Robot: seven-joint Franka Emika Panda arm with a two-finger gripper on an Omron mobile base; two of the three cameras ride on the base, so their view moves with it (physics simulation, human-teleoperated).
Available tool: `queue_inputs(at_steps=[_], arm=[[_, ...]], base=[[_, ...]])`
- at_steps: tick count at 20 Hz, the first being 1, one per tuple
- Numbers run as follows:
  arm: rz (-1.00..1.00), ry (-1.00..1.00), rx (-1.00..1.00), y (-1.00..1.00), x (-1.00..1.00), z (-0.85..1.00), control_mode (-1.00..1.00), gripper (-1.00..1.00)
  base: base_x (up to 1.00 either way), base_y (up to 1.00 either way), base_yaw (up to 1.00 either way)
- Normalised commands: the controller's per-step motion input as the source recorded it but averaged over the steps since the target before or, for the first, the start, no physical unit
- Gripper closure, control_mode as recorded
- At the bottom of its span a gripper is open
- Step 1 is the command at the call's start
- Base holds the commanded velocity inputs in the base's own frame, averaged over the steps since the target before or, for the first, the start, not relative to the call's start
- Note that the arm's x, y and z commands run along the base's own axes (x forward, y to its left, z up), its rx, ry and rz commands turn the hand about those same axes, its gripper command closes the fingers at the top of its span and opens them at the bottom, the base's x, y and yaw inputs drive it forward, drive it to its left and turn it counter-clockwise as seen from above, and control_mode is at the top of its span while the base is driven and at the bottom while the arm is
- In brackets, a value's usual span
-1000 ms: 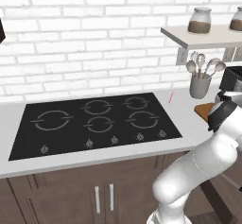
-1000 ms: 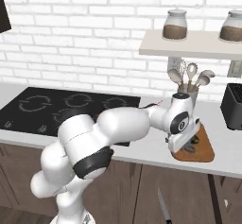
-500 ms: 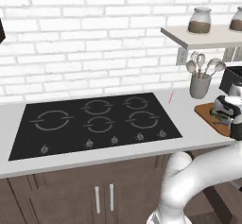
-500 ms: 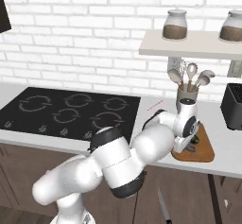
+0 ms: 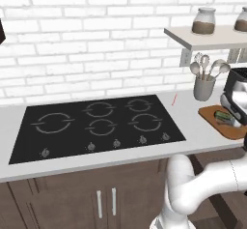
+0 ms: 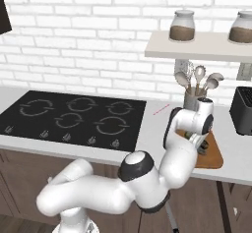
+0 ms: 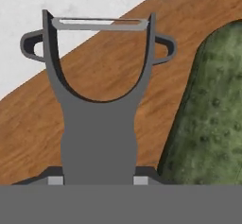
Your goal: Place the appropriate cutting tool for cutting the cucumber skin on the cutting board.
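While jaws stay clenched on slim dark grey Y-shaped peeler (image 7: pixel 99 119), lower flat onto brown wooden cutting board (image 7: pixel 108 76); dark green bumpy cucumber (image 7: pixel 210 119) close at 3 o'clock, avoid nudging it.

No readable text, label, brand, number or sign appears on anything here.

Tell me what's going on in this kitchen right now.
The robot arm is reaching to the right of the cooktop, with its hand shut on a grey peeler. The peeler hangs over the wooden cutting board, right beside the cucumber that lies on it. Whether the peeler already touches the board I can't tell. A utensil holder stands behind the board.
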Motion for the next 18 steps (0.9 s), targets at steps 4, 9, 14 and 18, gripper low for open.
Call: queue_inputs(at_steps=[4,9,14,18], arm=[[0.00,0.00,0.00,0.00,-0.04,-0.12,-1.00,-1.00],[0.00,-0.01,-0.01,0.14,-0.50,0.07,-1.00,-1.00],[0.00,-0.13,-0.09,0.48,-0.85,0.47,-1.00,-1.00],[0.01,-0.08,-0.13,0.85,-0.68,0.47,-1.00,-1.00]], base=[[0.00,0.00,0.00],[0.00,0.00,0.00],[0.00,0.00,0.00],[0.00,0.00,0.00]])
